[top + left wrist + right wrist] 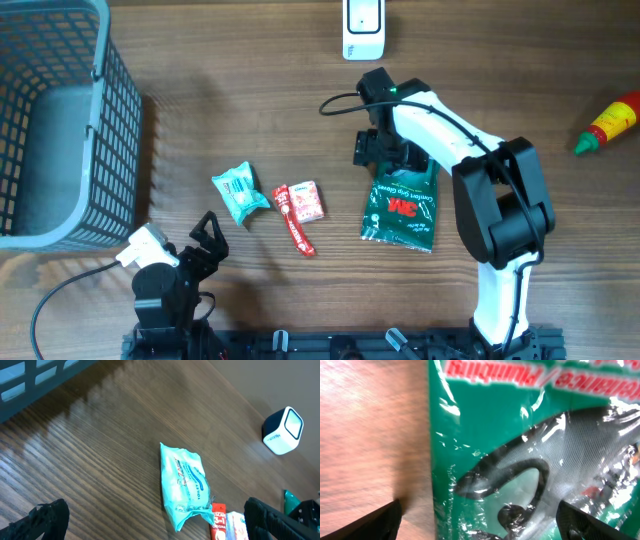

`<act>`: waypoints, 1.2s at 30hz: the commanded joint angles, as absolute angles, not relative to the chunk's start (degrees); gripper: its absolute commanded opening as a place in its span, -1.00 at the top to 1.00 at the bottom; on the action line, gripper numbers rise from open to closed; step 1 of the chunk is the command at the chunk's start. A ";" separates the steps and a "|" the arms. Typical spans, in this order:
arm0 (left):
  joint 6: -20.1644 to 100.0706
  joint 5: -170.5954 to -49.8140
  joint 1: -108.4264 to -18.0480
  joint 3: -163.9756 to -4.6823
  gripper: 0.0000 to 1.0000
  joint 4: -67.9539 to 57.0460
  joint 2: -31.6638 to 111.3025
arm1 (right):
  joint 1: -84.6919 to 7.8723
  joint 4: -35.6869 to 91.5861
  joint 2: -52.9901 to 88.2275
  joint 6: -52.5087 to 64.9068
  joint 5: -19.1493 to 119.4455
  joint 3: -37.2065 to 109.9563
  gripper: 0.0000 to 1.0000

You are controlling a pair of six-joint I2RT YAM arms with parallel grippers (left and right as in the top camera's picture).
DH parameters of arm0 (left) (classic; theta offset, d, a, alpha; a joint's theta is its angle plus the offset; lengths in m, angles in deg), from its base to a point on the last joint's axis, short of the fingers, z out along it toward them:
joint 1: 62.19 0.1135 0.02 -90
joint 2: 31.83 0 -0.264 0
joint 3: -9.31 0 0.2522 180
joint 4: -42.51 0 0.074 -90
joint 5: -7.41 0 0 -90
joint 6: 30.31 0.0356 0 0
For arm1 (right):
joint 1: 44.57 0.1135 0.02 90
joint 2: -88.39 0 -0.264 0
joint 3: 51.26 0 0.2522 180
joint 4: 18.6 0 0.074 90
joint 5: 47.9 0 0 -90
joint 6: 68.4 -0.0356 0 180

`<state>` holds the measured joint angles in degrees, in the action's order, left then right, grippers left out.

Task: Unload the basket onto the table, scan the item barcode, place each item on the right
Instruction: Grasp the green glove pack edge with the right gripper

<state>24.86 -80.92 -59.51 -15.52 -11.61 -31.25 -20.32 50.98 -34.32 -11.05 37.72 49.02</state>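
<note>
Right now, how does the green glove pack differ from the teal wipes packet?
The green glove pack is dark and clearly larger; the teal wipes packet is pale and smaller. The glove pack lies under the right gripper; the wipes packet has no gripper over it. Both are plastic packs lying flat on the wooden table.

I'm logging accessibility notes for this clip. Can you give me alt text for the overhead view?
The right gripper hangs open over the top edge of a green glove pack on a wooden table, with a white scanner beyond it. The left gripper sits open near a teal packet and red sachets, beside a grey basket.
</note>
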 commanded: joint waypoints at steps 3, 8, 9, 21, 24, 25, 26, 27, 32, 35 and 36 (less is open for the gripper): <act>24.51 -80.17 -59.84 -14.93 -1.00 -11.67 -31.29 | -20.00 47.96 -40.75 -8.88 34.71 41.39 -0.99; 24.51 -80.17 -59.84 -14.93 -1.00 -11.67 -31.29 | -20.06 44.16 -40.77 -8.45 36.91 35.56 -0.96; 24.51 -80.17 -59.84 -14.93 -1.00 -11.67 -31.29 | -20.06 43.06 -40.77 -8.40 37.20 34.18 -0.90; 24.51 -80.17 -59.84 -14.93 -1.00 -11.67 -31.29 | -20.39 39.94 -40.93 9.52 64.61 31.40 0.91; 24.51 -80.17 -59.84 -14.93 -1.00 -11.67 -31.29 | -21.33 44.64 -40.55 15.95 77.66 35.29 0.91; 24.51 -80.17 -59.84 -14.93 -1.00 -11.67 -31.29 | -21.72 46.89 -40.38 19.47 82.79 36.76 0.91; 24.51 -80.15 -59.84 -14.93 -1.00 -11.67 -31.29 | -22.14 49.36 -40.14 23.77 88.19 38.20 0.91; 24.51 -80.17 -59.84 -14.93 -1.00 -11.67 -31.29 | -22.57 51.94 -39.88 28.49 93.39 39.49 0.91; 24.51 -80.17 -59.84 -14.93 -1.00 -11.67 -31.29 | -24.21 57.36 -37.56 39.68 105.30 41.30 0.91; 24.51 -80.17 -59.84 -14.93 -1.00 -11.67 -31.29 | -24.30 58.47 -36.73 47.18 112.28 41.30 0.91; 24.51 -80.15 -59.84 -14.93 -1.00 -11.67 -31.29 | -24.30 58.82 -36.73 49.06 114.66 41.30 0.91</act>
